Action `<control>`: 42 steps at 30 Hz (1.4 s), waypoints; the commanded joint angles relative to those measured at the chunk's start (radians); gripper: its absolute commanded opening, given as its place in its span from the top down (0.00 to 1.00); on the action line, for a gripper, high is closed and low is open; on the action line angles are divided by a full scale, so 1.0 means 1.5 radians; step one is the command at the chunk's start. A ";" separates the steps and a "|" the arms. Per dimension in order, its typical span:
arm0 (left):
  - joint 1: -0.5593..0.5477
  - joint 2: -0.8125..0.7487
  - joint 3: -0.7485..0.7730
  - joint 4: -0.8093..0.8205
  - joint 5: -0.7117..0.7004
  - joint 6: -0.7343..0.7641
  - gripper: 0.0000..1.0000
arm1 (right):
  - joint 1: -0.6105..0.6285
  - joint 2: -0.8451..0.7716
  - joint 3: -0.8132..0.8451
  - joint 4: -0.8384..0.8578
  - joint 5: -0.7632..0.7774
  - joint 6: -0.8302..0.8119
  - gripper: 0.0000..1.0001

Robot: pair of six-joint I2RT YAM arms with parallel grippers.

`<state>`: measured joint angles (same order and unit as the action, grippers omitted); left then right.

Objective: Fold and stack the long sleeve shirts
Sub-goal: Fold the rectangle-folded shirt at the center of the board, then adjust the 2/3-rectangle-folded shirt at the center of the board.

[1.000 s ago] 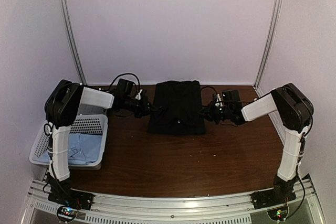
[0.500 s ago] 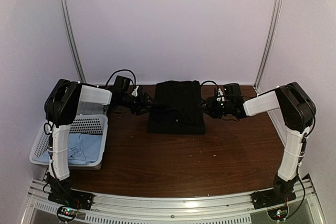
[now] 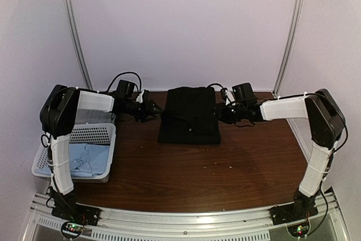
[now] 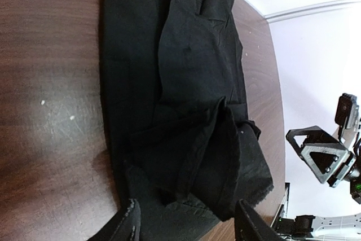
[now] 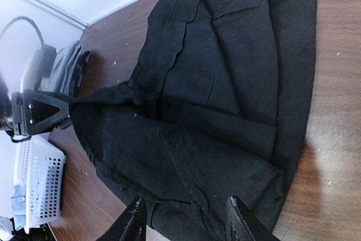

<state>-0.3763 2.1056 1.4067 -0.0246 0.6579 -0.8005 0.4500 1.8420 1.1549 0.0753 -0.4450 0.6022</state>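
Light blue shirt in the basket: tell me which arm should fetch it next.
Left, likely. The basket holding the light blue shirt sits beside the left arm's base; the right hand is past the folded black shirt, farther away.

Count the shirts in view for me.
3. A black shirt folded mid-table, a light blue shirt in the basket, and what looks like a grey shirt just beyond the basket. Others may be hidden underneath.

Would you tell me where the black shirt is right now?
From above, the black shirt lies folded at the table's far centre, between the left hand and right hand; the white basket sits to its left.
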 commanded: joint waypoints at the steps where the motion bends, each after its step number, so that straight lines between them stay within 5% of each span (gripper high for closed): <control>1: -0.008 -0.047 -0.039 0.012 -0.012 0.028 0.42 | 0.047 -0.013 0.013 -0.091 0.054 -0.097 0.52; 7: -0.028 -0.063 -0.058 0.011 -0.029 0.036 0.44 | 0.086 0.009 0.028 -0.169 0.174 -0.148 0.52; 21: -0.040 -0.022 -0.010 0.012 -0.036 0.037 0.54 | 0.109 0.077 0.072 -0.190 0.215 -0.151 0.53; 33: -0.045 0.126 0.195 0.003 -0.014 0.042 0.72 | 0.083 0.121 0.192 -0.228 0.273 -0.138 0.97; 39: -0.044 0.164 0.311 -0.020 -0.022 0.043 0.71 | 0.026 0.166 0.259 -0.197 0.225 -0.104 1.00; 42: -0.044 0.177 0.354 -0.036 -0.019 0.043 0.61 | 0.005 0.196 0.304 -0.193 0.204 -0.096 0.96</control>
<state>-0.4397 2.3451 1.8435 -0.0795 0.6228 -0.7502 0.4953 2.0827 1.5349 -0.2348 -0.1043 0.4255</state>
